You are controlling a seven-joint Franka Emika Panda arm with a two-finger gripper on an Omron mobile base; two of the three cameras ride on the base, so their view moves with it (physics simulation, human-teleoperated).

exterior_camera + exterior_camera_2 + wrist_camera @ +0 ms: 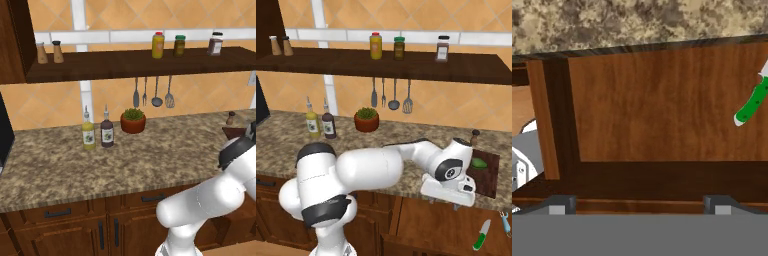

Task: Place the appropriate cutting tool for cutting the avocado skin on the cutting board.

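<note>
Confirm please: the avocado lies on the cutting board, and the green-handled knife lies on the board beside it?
Not quite. The avocado does lie on the cutting board, but the green-handled knife is not beside it: the right base view shows it lower down, inside the open drawer.

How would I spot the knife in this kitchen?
Find the stone counter, then follow it right to the dark board at its end. Below that, inside the open drawer, is the knife: bright green handle, pale blade, beside a small blue-handled tool.
</note>
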